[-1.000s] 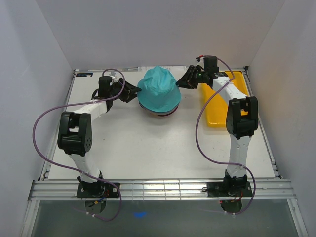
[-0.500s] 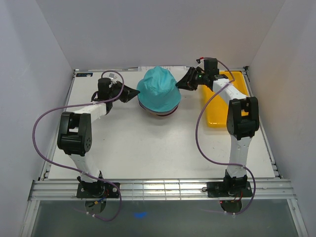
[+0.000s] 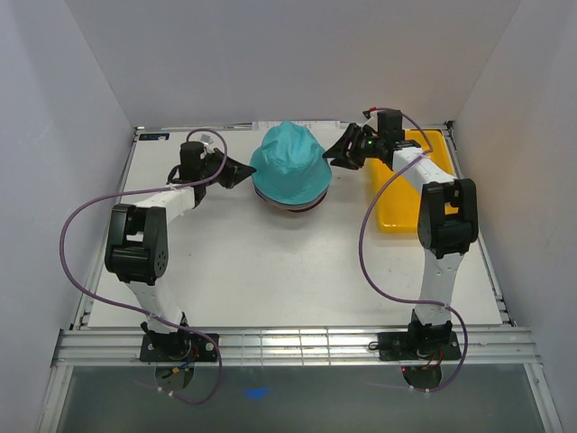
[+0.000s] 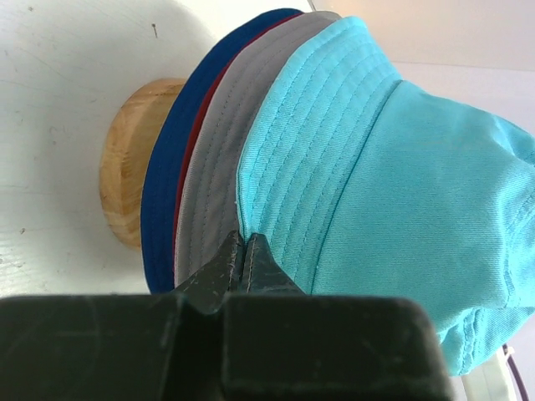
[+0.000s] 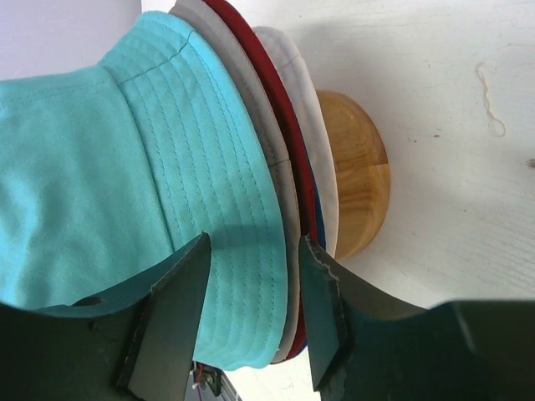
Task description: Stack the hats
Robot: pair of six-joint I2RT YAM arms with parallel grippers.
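The white counter (image 3: 270,262) carries a round wooden stand (image 4: 125,175) at 12 o'clock, its base flat on the surface, and a flat yellow tray (image 3: 394,212) at 2 o'clock.

- You've got the hats (image 3: 288,167) stacked on the stand (image 4: 134,196), toward the back of the table (image 3: 270,262).
- The left gripper (image 3: 244,171) sits just left of them, the right gripper (image 3: 340,151) just right.
- The tray (image 3: 397,215) lies farther right.

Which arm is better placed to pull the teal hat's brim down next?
Left, probably. The right fingers stand open with the brim of the teal hat showing between them, while the left fingers are shut on the brim.
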